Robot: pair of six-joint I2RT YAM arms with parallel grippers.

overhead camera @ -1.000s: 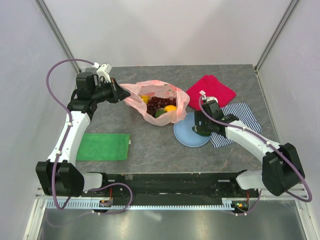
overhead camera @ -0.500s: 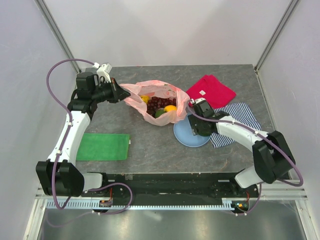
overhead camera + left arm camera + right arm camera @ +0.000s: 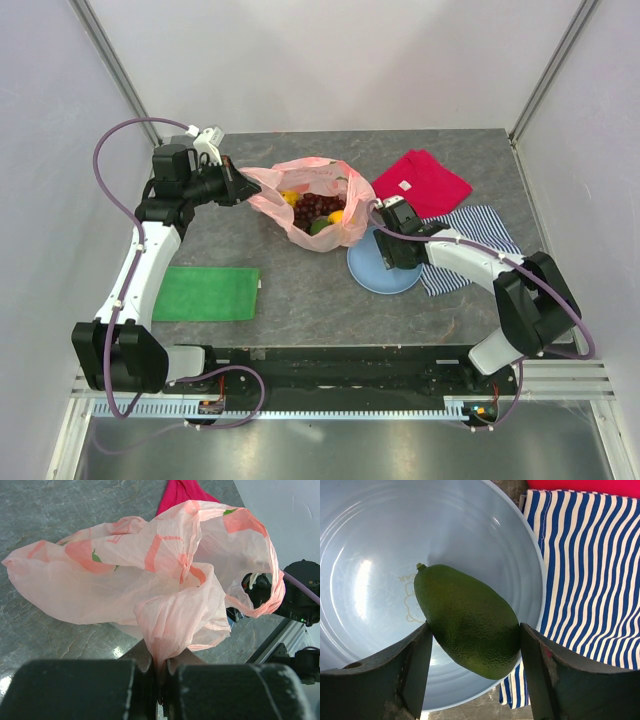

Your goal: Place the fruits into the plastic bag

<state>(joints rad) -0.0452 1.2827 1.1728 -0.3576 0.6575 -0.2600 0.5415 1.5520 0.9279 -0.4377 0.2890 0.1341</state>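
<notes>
The pink plastic bag lies open at the middle of the table. My left gripper is shut on the bag's bunched left edge. Inside the bag lie dark red grapes, a yellow citrus, an orange fruit and a green fruit. A green avocado sits on the light blue plate. My right gripper has both fingers pressed against the avocado's sides. From above, the gripper hides the avocado on the plate.
A red cloth lies at the back right. A blue-and-white striped cloth lies under the plate's right side, also seen beside the plate. A green cloth lies at the front left.
My right wrist has turned and shifted left over the plate, and its jaws have narrowed onto the avocado. The left arm and the bag have stayed still.
</notes>
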